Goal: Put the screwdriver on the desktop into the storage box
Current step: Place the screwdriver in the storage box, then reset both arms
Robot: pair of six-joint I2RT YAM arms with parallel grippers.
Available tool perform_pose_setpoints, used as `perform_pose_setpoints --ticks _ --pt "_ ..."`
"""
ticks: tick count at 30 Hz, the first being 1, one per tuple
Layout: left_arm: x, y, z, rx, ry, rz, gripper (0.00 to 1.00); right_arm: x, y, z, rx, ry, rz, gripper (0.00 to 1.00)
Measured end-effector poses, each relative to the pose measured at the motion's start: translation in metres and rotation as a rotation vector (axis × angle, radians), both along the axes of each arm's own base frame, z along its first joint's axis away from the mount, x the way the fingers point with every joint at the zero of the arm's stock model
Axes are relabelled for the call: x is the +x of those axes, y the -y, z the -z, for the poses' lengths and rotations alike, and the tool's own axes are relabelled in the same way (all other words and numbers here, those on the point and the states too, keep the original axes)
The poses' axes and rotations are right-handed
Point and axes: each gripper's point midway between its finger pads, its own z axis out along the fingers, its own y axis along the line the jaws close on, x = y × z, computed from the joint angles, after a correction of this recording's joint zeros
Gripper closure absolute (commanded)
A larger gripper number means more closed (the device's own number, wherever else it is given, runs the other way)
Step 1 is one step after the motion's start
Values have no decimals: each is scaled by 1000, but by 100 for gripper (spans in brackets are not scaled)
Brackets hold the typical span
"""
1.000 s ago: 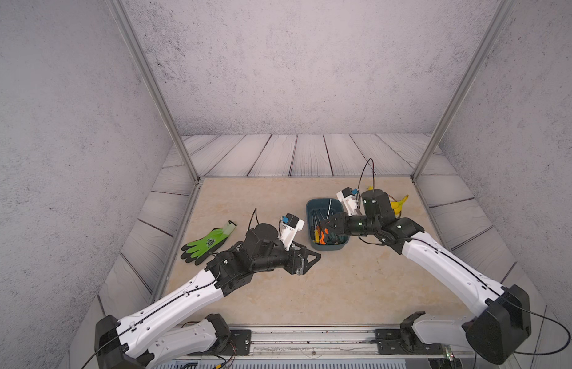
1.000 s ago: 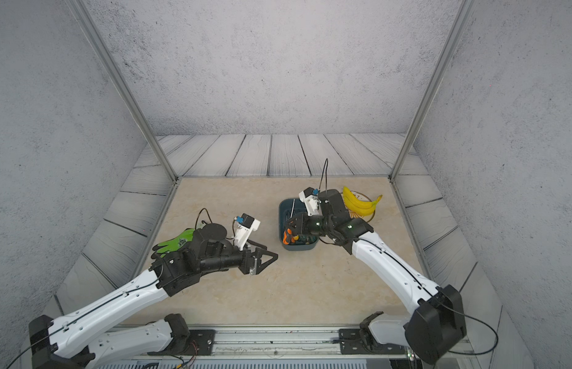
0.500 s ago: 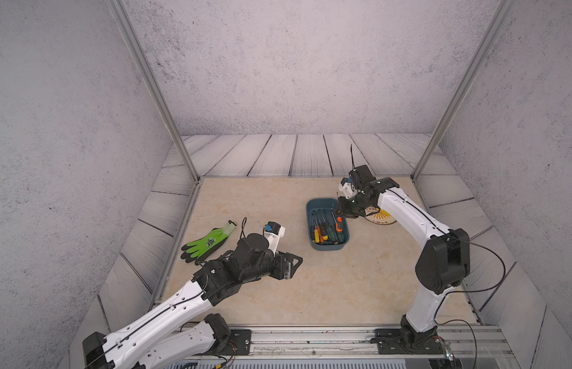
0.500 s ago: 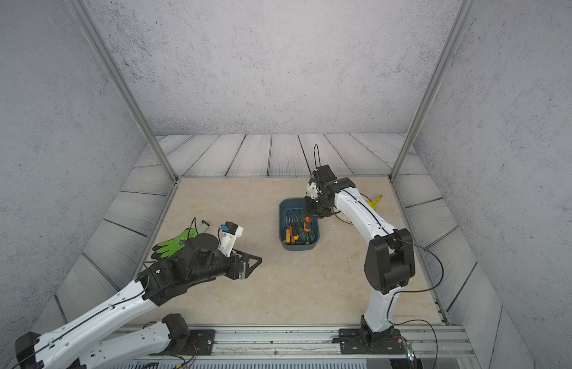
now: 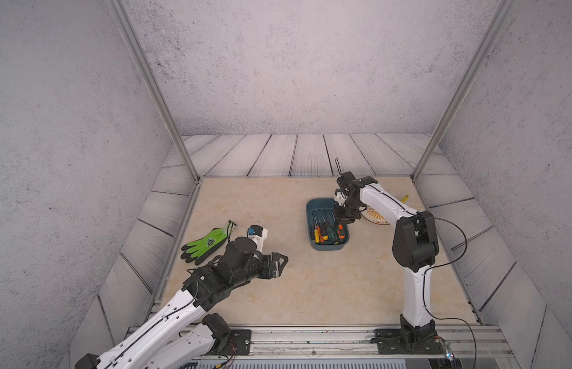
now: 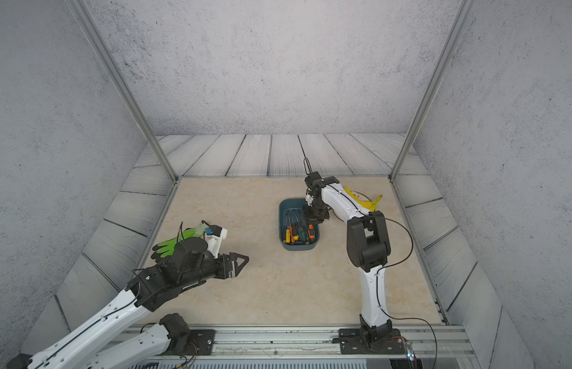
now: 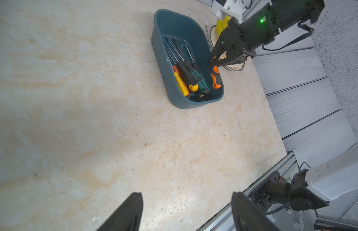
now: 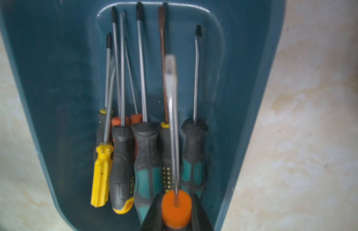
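The teal-blue storage box (image 5: 325, 204) (image 6: 286, 207) (image 7: 175, 23) (image 8: 54, 80) stands right of centre on the beige desktop (image 5: 310, 287) and holds several screwdrivers. My right gripper (image 5: 343, 220) (image 6: 315, 218) (image 7: 210, 63) (image 8: 176, 216) hangs over the box's right side, shut on an orange-and-black-handled screwdriver (image 5: 341, 230) (image 6: 311, 230) (image 7: 215, 78) (image 8: 176, 208) near the handle's collar. Its shaft lies parallel to the ones below; whether it touches the box I cannot tell. My left gripper (image 5: 280, 260) (image 6: 243, 260) (image 7: 187, 195) hovers open and empty over the front left of the desktop.
A green glove (image 5: 208, 244) (image 6: 169, 244) lies at the left edge, behind my left arm. A round cream plate (image 5: 378, 216) (image 7: 234, 67) and a banana (image 5: 405, 198) (image 6: 365, 201) sit just right of the box. A metal rail (image 5: 310, 335) runs along the front.
My right arm has come down from a higher reach while its gripper stayed over the box with the screwdriver. My left arm has drawn back toward the front left, still open.
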Motion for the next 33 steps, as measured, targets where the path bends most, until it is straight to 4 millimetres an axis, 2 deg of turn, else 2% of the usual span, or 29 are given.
perform_pose_setpoints --ticks 4,7,10,11,12,16,20,21,25,33 --pt "1 -2 1 -7 -11 -11 25 4 -1 13 -11 -21 -2 83" --pt "2 -3 1 -12 -14 -14 24 2 0 24 -22 -47 1 71" --pt "3 -4 1 -14 -18 -20 24 2 0 26 -25 -52 4 60" --pt "3 -4 1 -15 -21 -22 24 3 0 26 -25 -49 6 8" --pt "3 -5 2 -16 -23 -26 23 3 0 25 -20 -49 10 1" --pt "5 -7 4 -14 -34 -41 22 5 -8 14 7 -17 0 0" --pt "9 -10 11 8 -62 -61 17 7 -5 -7 22 34 10 0" --pt "9 -11 13 19 -70 -67 1 8 -4 -14 29 52 12 1" --pt "17 -16 15 63 -91 -105 1 7 -3 -41 58 119 25 0" --pt "47 -32 -4 151 -60 -195 1 -5 9 -87 89 271 49 0"
